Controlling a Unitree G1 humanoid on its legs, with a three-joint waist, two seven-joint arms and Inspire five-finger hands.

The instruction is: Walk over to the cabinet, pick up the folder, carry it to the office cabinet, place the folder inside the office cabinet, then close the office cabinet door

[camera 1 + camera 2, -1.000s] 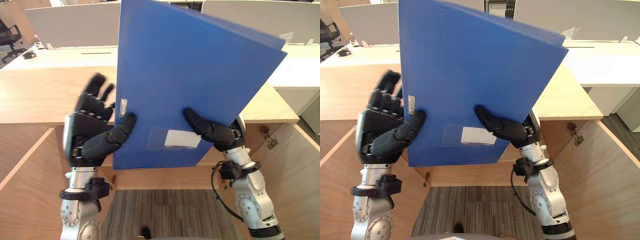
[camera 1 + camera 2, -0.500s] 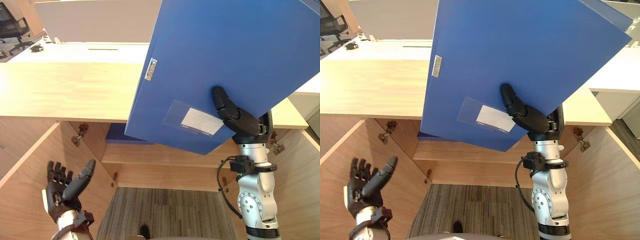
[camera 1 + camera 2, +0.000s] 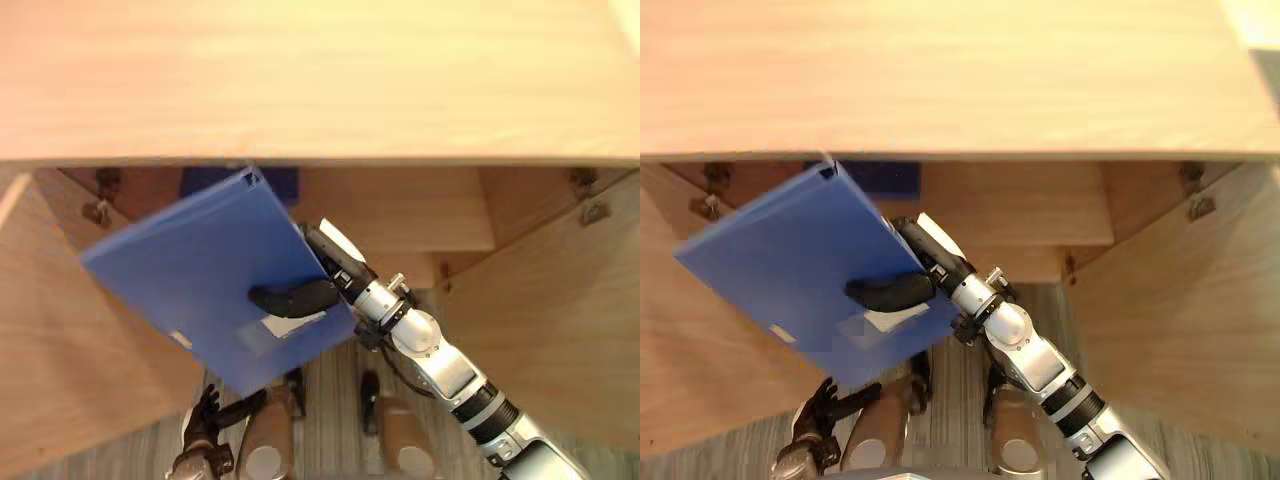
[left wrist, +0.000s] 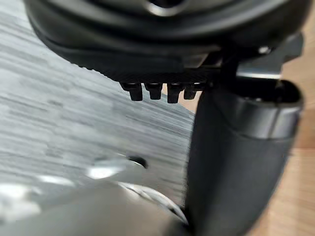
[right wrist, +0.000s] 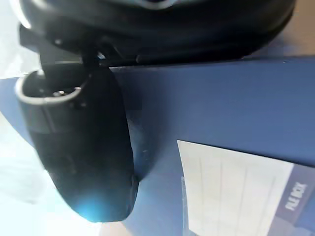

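The right hand pinches the blue folder at its labelled near-right edge, thumb on top and fingers hidden beneath, tilting it so its long axis aims far-left into the open office cabinet, while the left hand hangs low, fingers loosely apart.

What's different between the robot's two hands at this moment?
The right hand pinches the blue folder, thumb across its cover; the left hand holds nothing, fingers relaxed. The right hand is raised before the open cabinet; the left hand hangs low, below the folder. Both are dark.
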